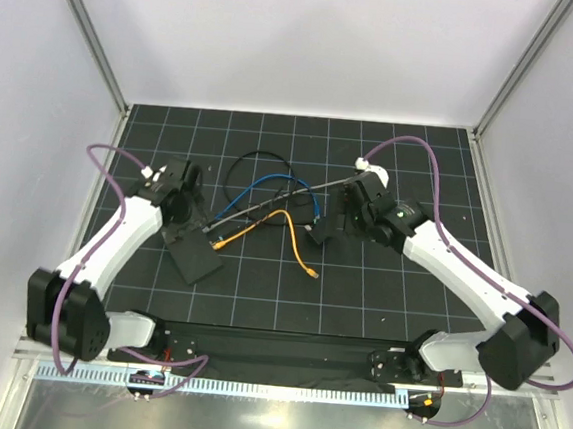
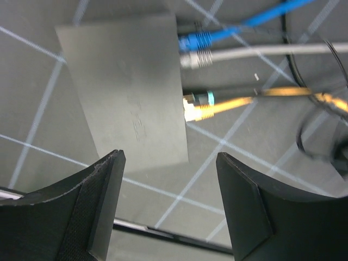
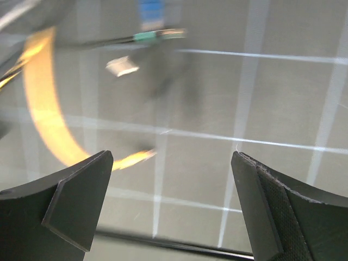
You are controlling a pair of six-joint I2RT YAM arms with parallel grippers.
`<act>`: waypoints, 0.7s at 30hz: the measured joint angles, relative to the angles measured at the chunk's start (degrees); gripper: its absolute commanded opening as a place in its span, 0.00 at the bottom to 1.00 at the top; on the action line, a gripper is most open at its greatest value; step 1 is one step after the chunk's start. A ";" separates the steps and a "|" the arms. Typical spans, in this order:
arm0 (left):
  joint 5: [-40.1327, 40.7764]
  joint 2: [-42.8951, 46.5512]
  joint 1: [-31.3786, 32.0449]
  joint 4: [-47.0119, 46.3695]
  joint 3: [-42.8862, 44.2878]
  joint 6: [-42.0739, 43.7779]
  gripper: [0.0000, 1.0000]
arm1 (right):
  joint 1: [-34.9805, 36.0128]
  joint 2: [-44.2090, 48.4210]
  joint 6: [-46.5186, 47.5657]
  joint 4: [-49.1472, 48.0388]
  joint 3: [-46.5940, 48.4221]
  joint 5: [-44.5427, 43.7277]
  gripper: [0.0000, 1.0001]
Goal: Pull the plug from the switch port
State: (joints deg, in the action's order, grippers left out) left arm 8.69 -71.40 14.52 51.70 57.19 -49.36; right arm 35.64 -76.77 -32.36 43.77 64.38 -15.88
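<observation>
Closest to us in the left wrist view, the left gripper (image 2: 168, 201) hangs just above the switch (image 2: 125, 92), its two fingers spread wide and nothing between them. The switch lies flat on the gridded mat (image 1: 259, 297).

Along the switch's socket edge we count four plugs side by side, all meeting that edge. They are a pale plug (image 2: 191, 113) on the orange cable (image 2: 234, 102), a green-collared plug (image 2: 205, 98) on a black lead, a grey plug (image 2: 193, 59), and a blue plug (image 2: 196, 40).

In the top view, the orange cable curves away from the switch and ends loose on the mat, its free tip (image 1: 308, 273) between the switch and the right gripper (image 1: 323, 233).

The right gripper hovers over the mat, well to the right of the switch. Its fingers stand apart and empty, with the orange cable blurred below them.

Beyond the switch, the blue cable (image 1: 279, 182) and the black cable (image 1: 256, 157) loop farthest out.
</observation>
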 measured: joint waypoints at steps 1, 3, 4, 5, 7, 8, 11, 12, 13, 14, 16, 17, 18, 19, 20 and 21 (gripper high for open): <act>1.49 -1.84 0.52 0.07 1.27 -0.07 0.72 | 1.53 1.05 0.81 -0.09 0.46 1.03 0.99; 4.20 -5.88 1.40 0.68 3.74 -0.15 0.70 | 4.85 3.72 2.43 -1.03 1.46 4.76 0.97; 5.11 -7.74 1.66 0.81 4.68 -0.17 0.70 | 6.23 5.16 3.10 -2.47 1.68 8.37 0.95; 5.97 -9.62 1.90 0.83 5.44 -0.17 0.70 | 7.15 6.49 3.58 -4.24 1.68 11.87 0.94; 7.39 -12.85 2.29 0.92 6.32 -0.17 0.69 | 7.69 8.35 3.76 -8.63 1.38 19.71 0.90; 7.91 -14.16 2.38 0.92 6.45 -0.20 0.70 | 7.82 8.52 3.63 -11.10 1.22 23.50 0.88; 9.20 -16.02 2.60 1.53 6.56 -0.44 0.69 | 8.52 5.81 3.02 -18.12 0.87 32.87 0.89; 9.84 -16.00 2.62 1.97 6.56 -0.72 0.70 | 9.07 3.67 2.75 -20.72 0.81 35.58 0.90; 10.56 -15.56 2.64 2.27 6.58 -1.07 0.70 | 9.70 1.31 2.49 -23.32 0.63 37.73 0.90; 11.41 -14.82 2.64 2.60 6.58 -1.29 0.70 | 10.43 -1.36 2.23 -25.33 0.55 39.41 0.89; 12.98 -12.61 2.62 3.26 6.58 -1.51 0.70 | 11.58 -6.91 2.03 -28.74 0.52 41.77 0.89; 13.81 -10.67 2.60 3.69 6.58 -1.64 0.70 | 12.31 -9.73 2.03 -29.88 0.57 42.58 0.89; 14.47 -8.57 2.54 4.15 6.58 -1.68 0.69 | 12.76 -11.89 2.01 -30.86 0.66 43.01 0.89; 14.88 -6.75 2.49 4.57 6.58 -1.64 0.69 | 13.35 -14.69 1.99 -31.78 0.85 43.45 0.89; 15.39 -4.55 2.43 5.09 6.62 -1.55 0.69 | 13.90 -17.29 1.97 -32.61 1.14 43.87 0.89; 15.82 -2.62 2.32 5.77 6.88 -1.40 0.69 | 14.56 -19.89 1.99 -33.18 1.62 44.06 0.89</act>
State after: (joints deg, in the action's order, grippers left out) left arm 24.51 -74.02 16.84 57.47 64.07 -50.76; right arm 50.19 -96.66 -30.37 10.59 66.00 28.18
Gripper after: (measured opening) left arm 0.694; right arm 0.890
